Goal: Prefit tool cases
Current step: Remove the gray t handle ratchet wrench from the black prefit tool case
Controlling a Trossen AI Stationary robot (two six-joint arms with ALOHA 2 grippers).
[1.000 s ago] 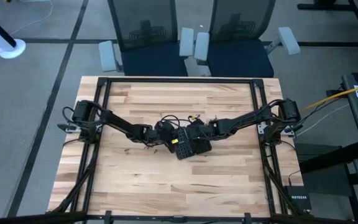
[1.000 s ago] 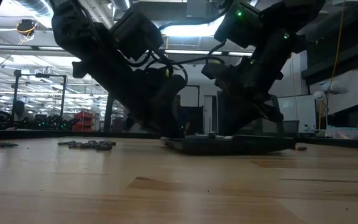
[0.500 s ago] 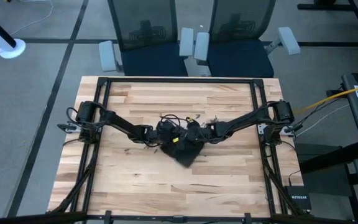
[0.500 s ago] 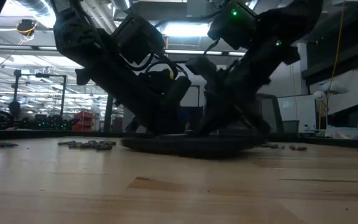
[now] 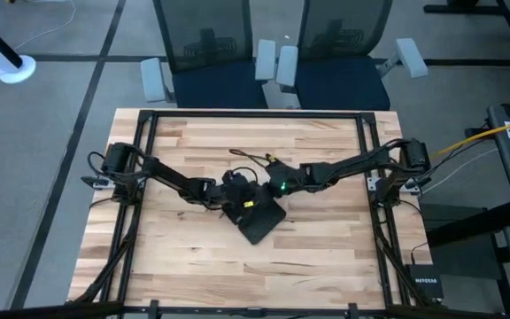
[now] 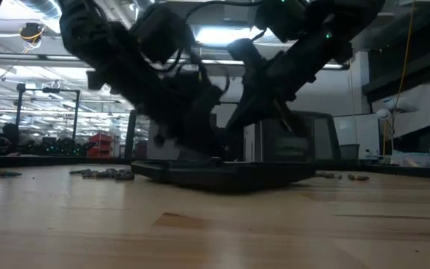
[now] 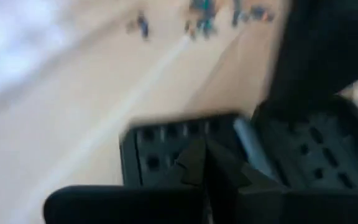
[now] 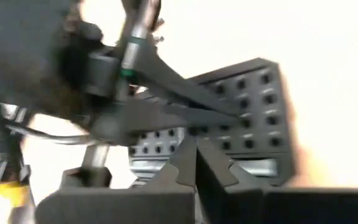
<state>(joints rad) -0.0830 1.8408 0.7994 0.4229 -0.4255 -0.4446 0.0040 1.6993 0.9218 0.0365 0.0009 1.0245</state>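
Note:
The black tool case (image 5: 258, 220) lies open and flat on the table's middle (image 6: 222, 173). Both wrist views show its grid of bit slots (image 7: 166, 146) (image 8: 253, 109). My left gripper (image 5: 237, 197) is shut and reaches down onto the case's far-left part (image 6: 191, 149). My right gripper (image 5: 275, 189) is also shut. It hangs above the case's far side (image 6: 237, 123), clear of it in the low view. My left gripper has its shut fingertips (image 7: 202, 155) on the slotted inner face of one case half (image 7: 160, 149), close to the pale strip between the halves. It comes slanting down from the table's left. The case lies flat on the wood.
Small loose bits lie on the wood beyond the case (image 5: 268, 163) and show low on both sides (image 6: 107, 173) (image 6: 343, 177). A black NETGEAR box (image 5: 425, 285) sits off the table's near right corner. Two chairs (image 5: 273, 53) stand behind the far edge.
The case has slid along the table toward the near-left and turned, and now lies flat. My right gripper has risen off it. My left gripper has stayed low at the case's far-left part.

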